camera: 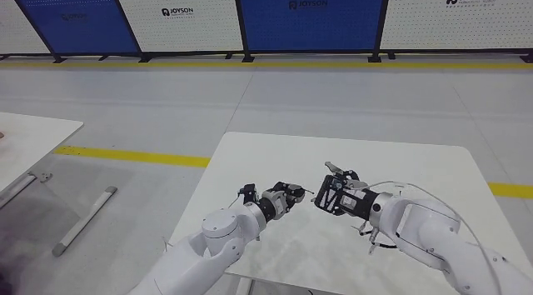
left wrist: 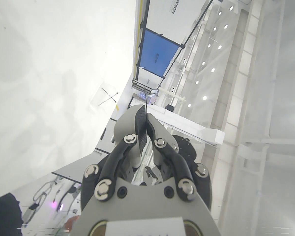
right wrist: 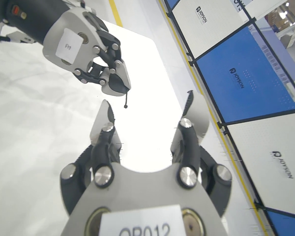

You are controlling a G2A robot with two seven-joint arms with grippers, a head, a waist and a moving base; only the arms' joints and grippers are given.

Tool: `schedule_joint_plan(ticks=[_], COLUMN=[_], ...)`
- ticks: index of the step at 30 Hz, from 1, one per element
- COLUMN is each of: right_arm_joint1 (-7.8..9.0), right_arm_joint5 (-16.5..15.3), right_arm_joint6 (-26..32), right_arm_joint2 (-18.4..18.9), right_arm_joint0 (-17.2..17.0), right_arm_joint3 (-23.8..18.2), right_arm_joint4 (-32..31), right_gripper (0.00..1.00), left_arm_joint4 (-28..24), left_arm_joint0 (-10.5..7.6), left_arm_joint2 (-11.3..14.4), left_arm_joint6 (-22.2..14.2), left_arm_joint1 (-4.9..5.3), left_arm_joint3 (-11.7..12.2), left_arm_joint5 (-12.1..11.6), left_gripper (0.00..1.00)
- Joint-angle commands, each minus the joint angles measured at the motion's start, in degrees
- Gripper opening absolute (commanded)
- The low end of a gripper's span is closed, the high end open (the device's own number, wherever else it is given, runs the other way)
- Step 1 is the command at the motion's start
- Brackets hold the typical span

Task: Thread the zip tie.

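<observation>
Black thin plastic zip tie pinched in clenched left pincer over white worktop. Right pincer released, gaping near tie's head.

The left arm and right arm wear glossy white, rounded shells. The left gripper has a grey metal plate, black link bars pinned with round silver rivets, and pale fingers faced with ribbed black pads — a white label sits at the frame's bottom edge. Its wrist, upper left, is a black cylinder. The right gripper is built alike — label included. A thin pale cable loops beside the right arm.
</observation>
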Motion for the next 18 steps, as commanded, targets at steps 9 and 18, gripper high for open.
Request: schedule_joint_plan(ticks=[9,18], right_arm_joint1=[-0.43,-0.43], right_arm_joint5=[-0.2,-0.2], right_arm_joint6=[4.3,4.3], right_arm_joint2=[4.3,4.3], right_arm_joint0=[-3.5,-3.5], right_arm_joint3=[6.2,6.2], right_arm_joint4=[23.0,23.0], right_gripper=[1.0,1.0], left_arm_joint4=[10.4,10.4], left_arm_joint0=[1.51,1.51], left_arm_joint2=[2.5,2.5], left_arm_joint6=[3.0,3.0], left_arm_joint1=[-0.7,-0.7], left_arm_joint3=[-1.0,-1.0], left_arm_joint5=[-4.2,-4.2], left_gripper=[0.0,0.0])
